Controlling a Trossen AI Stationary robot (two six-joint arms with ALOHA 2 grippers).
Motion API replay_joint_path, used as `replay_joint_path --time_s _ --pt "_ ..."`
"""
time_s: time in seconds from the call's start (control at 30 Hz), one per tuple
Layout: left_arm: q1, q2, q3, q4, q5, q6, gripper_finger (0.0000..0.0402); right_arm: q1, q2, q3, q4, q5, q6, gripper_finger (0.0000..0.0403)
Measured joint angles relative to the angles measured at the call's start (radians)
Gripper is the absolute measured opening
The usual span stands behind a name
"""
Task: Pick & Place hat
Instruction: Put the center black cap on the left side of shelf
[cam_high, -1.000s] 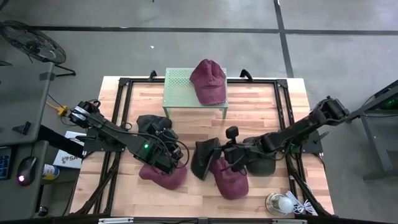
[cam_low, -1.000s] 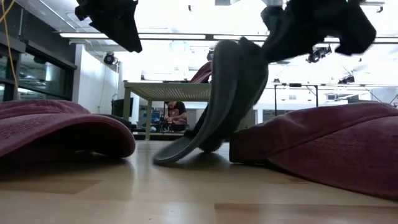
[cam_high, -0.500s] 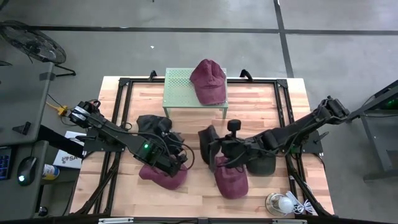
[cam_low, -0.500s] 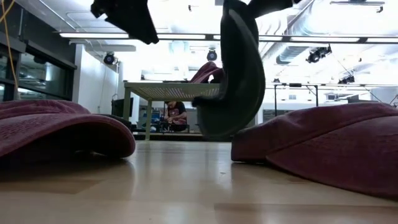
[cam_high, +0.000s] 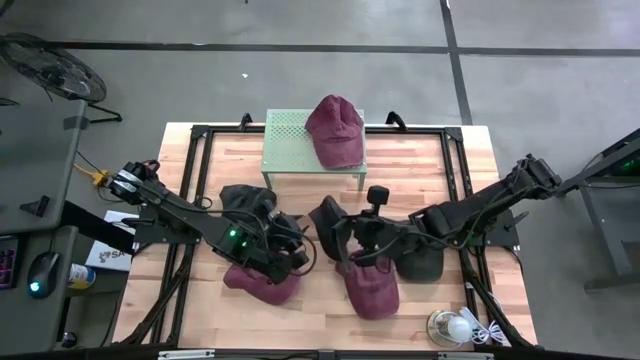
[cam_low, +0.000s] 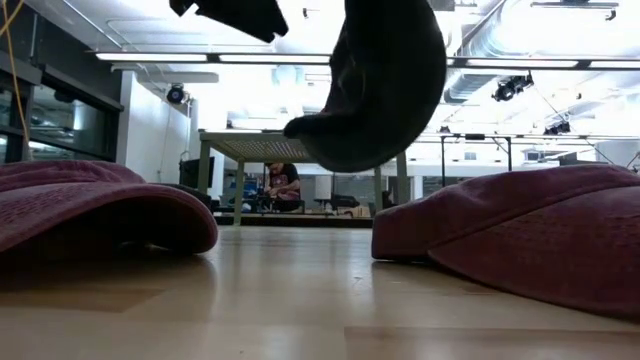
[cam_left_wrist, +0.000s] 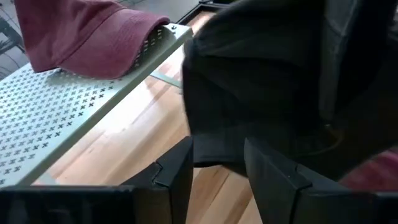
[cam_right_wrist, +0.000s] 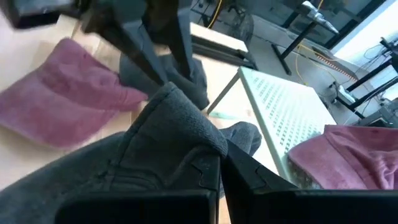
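A dark grey hat (cam_high: 327, 220) (cam_low: 385, 90) hangs above the table's middle in my right gripper (cam_high: 347, 240) (cam_right_wrist: 219, 177), which is shut on it. My left gripper (cam_high: 296, 247) (cam_left_wrist: 217, 177) is open. It hovers just left of that hat, and its fingers point at the hat's dark cloth (cam_left_wrist: 261, 93). A maroon hat (cam_high: 335, 130) lies on the green perforated rack (cam_high: 290, 150). Two more maroon hats (cam_high: 262, 284) (cam_high: 372, 290) lie flat on the wood. My right gripper pinches the dark grey hat between its two fingers by a bunched fold of cloth (cam_right_wrist: 186, 134). It comes roughly level from the table's right side. The hat is lifted clear of the table and hangs below the fingers, with its lower edge (cam_low: 300, 128) jutting sideways.
Another dark hat (cam_high: 250, 202) lies by the left arm and one more (cam_high: 425, 262) under the right arm. A bulb and cable (cam_high: 452, 327) sit at the near right corner. The black frame rails (cam_high: 200, 160) run along the table's sides.
My right gripper has risen and moved toward the far edge, carrying the dark grey hat. The hat leaned with its brim on the wood before and now hangs clear. My left gripper has risen and shifted slightly right, toward the hat.
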Motion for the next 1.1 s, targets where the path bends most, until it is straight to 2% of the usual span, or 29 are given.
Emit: replay_joint_path --time_s 0.3,0.47,0.7,0.83,0.93,1.1 --pt "0.0 0.0 0.0 0.208 0.009 0.104 0.014 -0.053 0.0 0.001 0.044 0.032 -0.021 0.0" --pt "0.0 0.0 0.0 0.24 0.014 0.132 0.014 -0.085 0.0 0.001 0.045 0.036 -0.03 0.0" --pt "0.0 0.0 0.0 0.285 0.107 0.134 0.0141 -0.121 0.053 -0.002 0.054 0.043 -0.049 0.0" --pt "0.0 0.019 -0.001 0.285 0.122 0.125 0.0143 -0.124 0.096 -0.002 0.066 0.059 -0.063 0.0" --pt "0.0 0.032 0.001 0.304 0.123 0.108 0.0163 -0.124 0.11 -0.002 0.092 0.061 -0.08 0.0" --pt "0.006 0.064 0.001 0.296 0.124 0.028 0.022 -0.123 0.11 -0.002 0.107 0.064 -0.093 0.0"
